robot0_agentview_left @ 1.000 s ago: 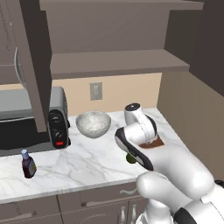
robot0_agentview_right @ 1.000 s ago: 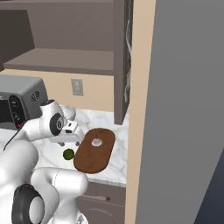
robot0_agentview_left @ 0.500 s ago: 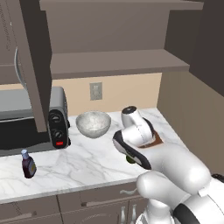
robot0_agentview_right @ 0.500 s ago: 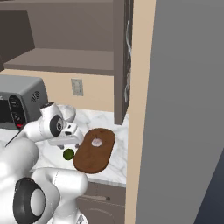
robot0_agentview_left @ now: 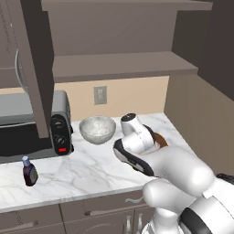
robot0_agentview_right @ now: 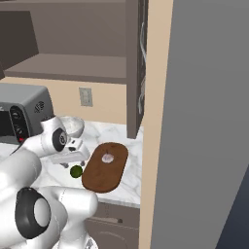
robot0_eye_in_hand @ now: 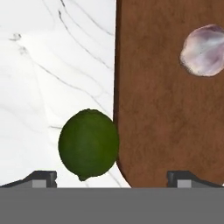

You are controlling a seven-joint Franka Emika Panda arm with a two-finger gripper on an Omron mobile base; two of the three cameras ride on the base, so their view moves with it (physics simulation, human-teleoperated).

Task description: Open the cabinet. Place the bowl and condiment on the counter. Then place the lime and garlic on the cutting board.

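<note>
One thing has changed: the arm has moved a little to the left and down, and the lime lies on the marble, touching the left edge of the cutting board. The garlic is on the board, so I think only the lime is left. The hand is spread wide and holds nothing

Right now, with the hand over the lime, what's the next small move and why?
Probably lower the open hand down around the lime and close. The lime sits on the counter against the cutting board's edge, not on it, while the garlic already lies on the board, and the lime is still below and ahead of the fingertips, nearer the left one.
</note>
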